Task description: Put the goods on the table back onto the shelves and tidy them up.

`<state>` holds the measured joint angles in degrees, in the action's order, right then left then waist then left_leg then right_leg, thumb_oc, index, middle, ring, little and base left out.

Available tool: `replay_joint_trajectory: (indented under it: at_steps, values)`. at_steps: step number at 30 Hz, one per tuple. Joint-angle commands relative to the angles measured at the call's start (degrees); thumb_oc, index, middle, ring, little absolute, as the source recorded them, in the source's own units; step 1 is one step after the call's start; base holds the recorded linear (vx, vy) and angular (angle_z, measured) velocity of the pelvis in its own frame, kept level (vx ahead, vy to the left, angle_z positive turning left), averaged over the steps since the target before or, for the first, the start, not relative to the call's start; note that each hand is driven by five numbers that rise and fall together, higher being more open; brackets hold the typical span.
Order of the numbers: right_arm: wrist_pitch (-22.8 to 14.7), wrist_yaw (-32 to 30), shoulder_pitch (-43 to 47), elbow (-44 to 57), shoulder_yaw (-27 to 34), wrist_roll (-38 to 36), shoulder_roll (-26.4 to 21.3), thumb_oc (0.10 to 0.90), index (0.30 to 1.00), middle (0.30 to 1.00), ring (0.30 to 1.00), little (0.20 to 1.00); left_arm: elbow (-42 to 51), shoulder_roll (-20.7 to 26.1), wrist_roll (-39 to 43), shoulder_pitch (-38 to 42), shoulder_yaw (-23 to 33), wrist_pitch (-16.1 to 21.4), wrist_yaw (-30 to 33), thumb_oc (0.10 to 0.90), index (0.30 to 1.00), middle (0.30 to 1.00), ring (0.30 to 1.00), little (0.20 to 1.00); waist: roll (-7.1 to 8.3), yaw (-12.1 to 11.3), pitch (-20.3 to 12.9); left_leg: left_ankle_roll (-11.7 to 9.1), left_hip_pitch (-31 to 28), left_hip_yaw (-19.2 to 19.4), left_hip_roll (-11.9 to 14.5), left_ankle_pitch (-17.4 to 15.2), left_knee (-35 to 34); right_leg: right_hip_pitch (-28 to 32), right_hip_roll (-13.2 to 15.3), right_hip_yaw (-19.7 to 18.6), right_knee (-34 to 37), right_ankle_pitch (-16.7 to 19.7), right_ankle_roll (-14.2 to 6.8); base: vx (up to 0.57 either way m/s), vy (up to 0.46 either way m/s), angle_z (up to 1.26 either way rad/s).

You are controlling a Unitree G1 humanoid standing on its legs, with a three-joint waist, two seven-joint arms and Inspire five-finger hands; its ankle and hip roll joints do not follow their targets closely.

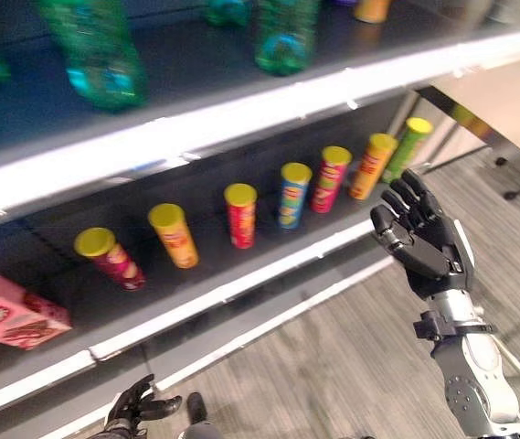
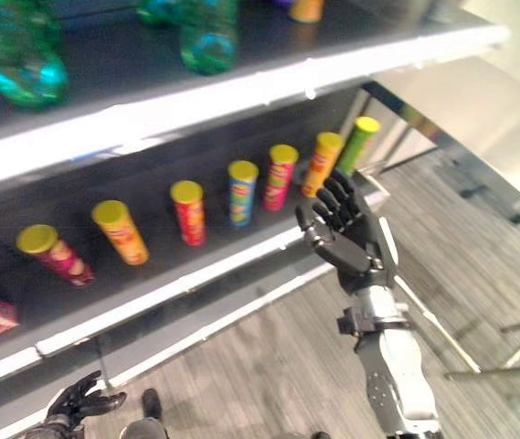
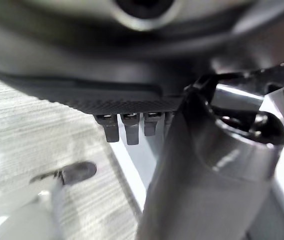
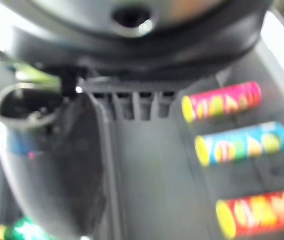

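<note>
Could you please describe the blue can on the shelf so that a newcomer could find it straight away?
Look at the lower shelf, where a row of yellow-lidded cans stands. The blue can is fourth from the left, between a red can and a pink can. It is the only blue one.

Seven yellow-lidded cylindrical snack tubes point(image 1: 240, 215) upright, spaced in a row on dark lower shelf point(image 1: 205, 279); pink carton point(image 1: 11, 313) at row's left end.
</note>
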<state>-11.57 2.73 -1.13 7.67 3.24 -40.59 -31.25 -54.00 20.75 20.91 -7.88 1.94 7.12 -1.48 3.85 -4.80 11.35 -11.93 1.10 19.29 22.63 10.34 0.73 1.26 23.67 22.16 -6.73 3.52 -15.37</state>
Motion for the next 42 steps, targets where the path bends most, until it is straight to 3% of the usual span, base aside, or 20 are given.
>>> replay_joint_trajectory:
  at_steps: [1, 4, 5, 9, 10, 12, 13, 14, 16, 20, 24, 27, 28, 29, 31, 34, 35, 37, 39, 42]
  values:
    - [-6.1, -1.4, 4.3, 7.7, 6.9, -1.4, -4.3, 0.8, 0.9, 0.9, 0.9, 0.9, 5.1, 1.7, 3.0, 2.1, -0.2, 3.3, -1.6, 0.8, 0.9, 0.9, 0.9, 0.9, 1.87, 1.3, -4.4, -0.8, 1.0, -0.4, 2.7, -1.1, -0.9, 1.6, -2.8, -1.1, 2.9, -2.1, 0.5, -0.06, -0.525, -0.7]
    - [-8.1, -2.8, 3.8, 7.5, 9.4, -1.3, -7.4, 0.8, 0.9, 0.9, 0.9, 0.9, 6.7, 1.3, 4.1, 2.7, -0.8, 2.8, -1.2, 0.8, 0.9, 0.9, 0.9, 0.9, 0.44, 2.3, -3.0, -2.3, 3.3, 0.4, 8.7, 9.6, 1.1, 3.1, -10.0, 1.6, 3.6, -6.5, 4.4, -0.19, -0.547, -0.11]
    - [-8.2, -3.1, 4.8, 7.1, 8.4, -1.3, -7.9, 0.8, 0.9, 0.9, 0.9, 0.9, 7.2, 1.3, 4.3, 2.5, -0.7, 3.0, -1.1, 0.8, 0.9, 0.9, 0.9, 0.9, 0.82, 2.1, -2.4, -0.9, 3.5, -0.8, 7.6, 8.2, 2.7, 2.8, -11.4, 0.9, 4.0, -7.1, 5.3, -0.19, -0.504, 0.02]
    - [-7.5, -4.3, 9.3, 3.1, 4.3, 2.4, -10.4, 0.8, 0.9, 0.9, 0.9, 0.9, 9.0, -0.5, 5.5, -0.9, 0.7, 3.3, -1.2, 0.8, 0.9, 0.9, 0.9, 0.9, 3.64, -0.4, -1.7, 4.5, 3.1, -11.4, -3.8, -5.2, 7.0, 2.7, -15.2, -3.7, 7.0, -6.2, 7.4, -0.07, -0.418, -0.76]
    - [-7.6, -4.3, 9.5, 3.0, 4.2, 2.4, -10.5, 0.8, 0.9, 0.9, 0.9, 0.9, 9.0, -0.6, 5.5, -0.9, 0.8, 3.3, -1.2, 0.8, 0.9, 0.9, 0.9, 0.9, 3.67, -0.3, -1.7, 4.6, 3.3, -11.4, -3.9, -5.2, 7.1, 2.6, -15.2, -3.7, 7.1, -6.1, 7.4, 0.0, -0.263, -1.48]
    - [-6.4, -4.8, 11.5, 1.9, 3.3, 5.0, -11.4, 0.8, 0.9, 0.9, 0.9, 0.9, 8.2, -1.6, 5.1, -2.1, 0.7, 3.1, -1.8, 0.8, 0.9, 0.9, 0.9, 0.9, 3.48, -1.4, -1.5, 6.1, 4.3, -14.1, -8.9, -7.9, 7.9, 3.2, -17.5, -5.6, 8.7, -6.1, 8.1, 0.04, -0.241, -0.86]
    - [-6.5, -6.1, 13.2, 1.0, 3.1, 8.5, -11.8, 0.8, 0.9, 0.9, 0.9, 0.9, 6.3, -2.3, 3.6, -2.3, -0.2, 3.0, -2.2, 0.8, 0.9, 0.9, 0.9, 0.9, 2.87, -2.7, -1.3, 7.3, 6.6, -18.1, -15.4, -8.5, 7.0, 3.8, -19.2, -7.5, 9.4, -6.0, 8.7, 0.06, -0.185, -0.28]
    - [-6.5, -6.1, 13.3, 1.0, 3.1, 8.5, -11.8, 0.8, 0.9, 0.9, 0.9, 0.9, 6.3, -2.3, 3.6, -2.2, -0.1, 3.0, -2.2, 0.8, 0.9, 0.9, 0.9, 0.9, 2.92, -2.5, -1.4, 7.4, 6.8, -18.3, -15.5, -8.2, 6.9, 3.6, -19.1, -7.4, 9.5, -5.9, 8.7, 0.13, -0.244, -0.46]
    - [-5.9, -9.9, 17.8, -2.3, 1.1, 15.0, -13.4, 0.8, 0.9, 0.9, 0.9, 0.9, 5.2, -3.3, 2.9, -1.9, -1.2, 3.1, -2.4, 0.8, 0.9, 0.9, 0.9, 0.9, 0.61, -5.3, -0.9, 7.5, 11.8, -19.6, -23.2, -3.3, 2.5, 5.5, -23.3, -10.0, 10.1, -6.5, 9.5, 0.17, -0.241, -1.0]
    - [-5.2, -12.9, 26.1, -6.1, -4.6, 19.0, -12.1, 0.8, 0.9, 0.9, 0.9, 0.9, 3.6, -4.2, 3.8, -2.0, -0.7, 3.4, -1.7, 0.8, 0.9, 0.9, 0.9, 0.9, -1.71, -8.9, -0.8, 6.3, 13.6, -17.6, -25.2, -0.1, -1.2, 7.9, -26.6, -14.1, 10.0, -8.2, 10.4, 0.15, -0.094, -1.21]
    - [-4.4, -13.4, 29.0, -8.3, -7.3, 20.6, -9.8, 0.8, 0.9, 0.9, 0.9, 0.9, 2.8, -4.5, 4.3, -3.1, 0.2, 3.5, -1.3, 0.8, 0.9, 0.9, 0.9, 0.9, -1.73, -10.7, -1.5, 7.5, 10.5, -17.3, -24.3, 0.6, -1.9, 10.7, -26.6, -17.3, 9.4, -10.3, 11.0, 0.23, -0.013, -0.69]
    - [-3.4, -13.4, 27.6, -8.6, -6.8, 23.1, -8.9, 0.8, 0.9, 0.9, 0.9, 0.9, 2.3, -4.0, 4.2, -2.7, 0.0, 3.1, -1.3, 0.8, 0.9, 0.9, 0.9, 0.9, -0.04, -10.7, -3.4, 11.0, 7.4, -16.7, -24.2, -2.0, -0.1, 12.1, -25.3, -18.1, 1.6, -14.2, 10.9, 0.43, -0.022, -0.9]
    - [-3.0, -13.5, 26.6, -8.3, -6.1, 23.8, -8.6, 0.8, 0.9, 0.9, 0.9, 0.9, 2.4, -3.7, 4.2, -2.6, -0.3, 3.1, -1.2, 0.8, 0.9, 0.9, 0.9, 0.9, 0.32, -10.6, -3.5, 11.8, 6.6, -17.1, -24.6, -2.9, 0.3, 11.2, -25.1, -17.4, -2.9, -14.6, 10.0, 0.36, -0.057, -0.45]
    - [-2.4, -14.3, 23.9, -7.0, -3.0, 26.4, -8.3, 0.8, 0.9, 0.9, 0.9, 0.9, 3.8, -2.9, 4.2, 0.2, -2.5, 2.7, -1.0, 0.8, 0.9, 0.9, 0.9, 0.9, 0.09, -7.2, -1.6, 14.5, 3.1, -19.8, -25.3, -5.8, 1.8, 1.1, -23.5, -18.1, -25.8, -4.6, 3.4, 0.22, -0.061, -0.06]
    - [-2.9, -15.7, 23.8, -6.9, -1.6, 27.3, -7.5, 0.8, 0.9, 0.9, 0.9, 0.9, 5.7, -2.2, 4.0, 1.1, -3.7, 2.7, -0.4, 0.8, 0.9, 0.9, 0.9, 0.9, -0.83, -5.6, -1.0, 15.0, 1.6, -21.6, -24.8, -6.4, 1.1, -4.0, -20.2, -17.4, -33.6, -3.4, 2.3, 0.14, -0.1, 0.66]
    - [-2.8, -15.8, 23.1, -6.8, -1.0, 27.4, -7.4, 0.8, 0.9, 0.9, 0.9, 0.9, 7.3, -1.9, 4.9, 1.5, -3.7, 2.7, -0.3, 0.8, 0.9, 0.9, 0.9, 0.9, -1.6, -5.3, -0.9, 14.1, 0.0, -23.4, -23.6, -7.9, 0.3, -4.8, -13.8, -14.8, -28.9, -6.1, 4.9, 0.15, -0.158, 0.63]
    - [-2.9, -15.8, 23.8, -6.3, -0.7, 26.8, -8.4, 0.8, 0.9, 0.9, 0.9, 0.9, 8.6, -1.6, 5.5, 1.7, -3.9, 3.1, -0.2, 0.8, 0.9, 0.9, 0.9, 0.9, -1.96, -5.4, -1.3, 12.5, -0.5, -24.7, -22.4, -9.6, -0.1, -4.6, -7.9, -12.3, -19.1, -6.4, 6.3, 0.29, -0.394, 0.5]
    - [-2.8, -16.0, 25.3, -7.3, -1.1, 26.5, -9.5, 0.8, 0.9, 0.9, 0.9, 0.9, 8.2, -1.7, 5.1, 1.4, -4.3, 3.5, -0.3, 0.8, 0.9, 0.9, 0.9, 0.9, -1.15, -5.0, -1.8, 10.7, -1.7, -25.7, -21.3, -11.8, -0.6, -3.5, -4.3, -10.2, -2.3, -1.8, 4.8, 0.31, -0.452, 0.49]
    - [-2.1, -16.9, 25.1, -7.6, -0.3, 27.6, -10.7, 0.8, 0.9, 0.9, 0.9, 0.9, 8.8, -1.6, 5.1, 0.6, -3.9, 3.6, -0.3, 0.8, 0.9, 0.9, 0.9, 0.9, 0.59, -4.2, -2.3, 8.3, -5.1, -25.7, -19.1, -13.5, -2.2, -3.4, -4.2, -10.5, 10.5, 4.8, 1.6, 0.39, -0.549, -0.08]
    - [-2.6, -17.4, 22.5, -5.9, 3.0, 28.1, -10.1, 0.8, 0.9, 0.9, 0.9, 0.9, 8.1, -2.1, 4.9, -0.2, -3.1, 4.1, -0.5, 0.8, 0.9, 0.9, 0.9, 0.9, 2.51, -3.0, -3.4, 5.8, -6.5, -25.7, -15.1, -13.6, -1.7, -2.8, -6.7, -12.6, 9.3, 5.7, 1.3, 0.26, -0.438, 0.49]
